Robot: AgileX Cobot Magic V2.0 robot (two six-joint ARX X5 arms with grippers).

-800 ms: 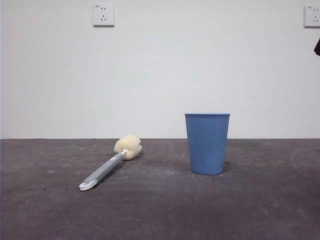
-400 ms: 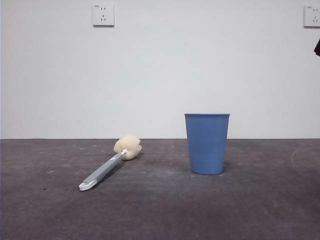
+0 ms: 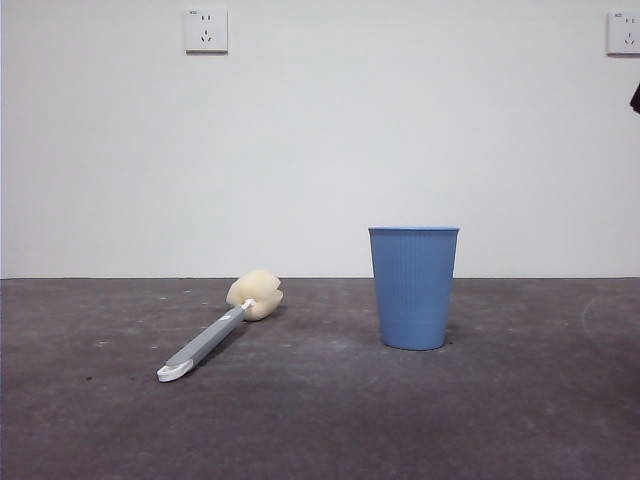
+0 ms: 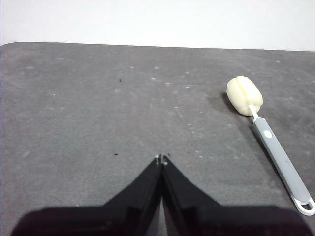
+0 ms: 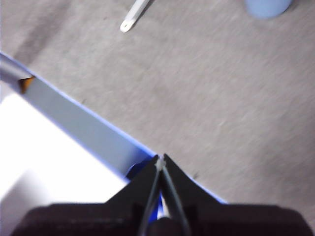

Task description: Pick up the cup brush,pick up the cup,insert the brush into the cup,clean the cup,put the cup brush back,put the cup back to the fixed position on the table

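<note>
Nothing is being held yet: the cup brush point(image 3: 215, 332) is lying flat on the table point(image 3: 330, 420) at centre-left of the front view, sponge head toward the wall, and the cup point(image 3: 413, 287) is standing upright right of centre, well apart from it. The left gripper point(image 4: 161, 160) is waiting with jaws pressed together, empty, as is the right gripper point(image 5: 161, 161). To start well, the left gripper should probably open, then close across the slim grey handle mid-length.

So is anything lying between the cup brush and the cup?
No. In the front view only bare table separates the cup brush from the cup.
</note>
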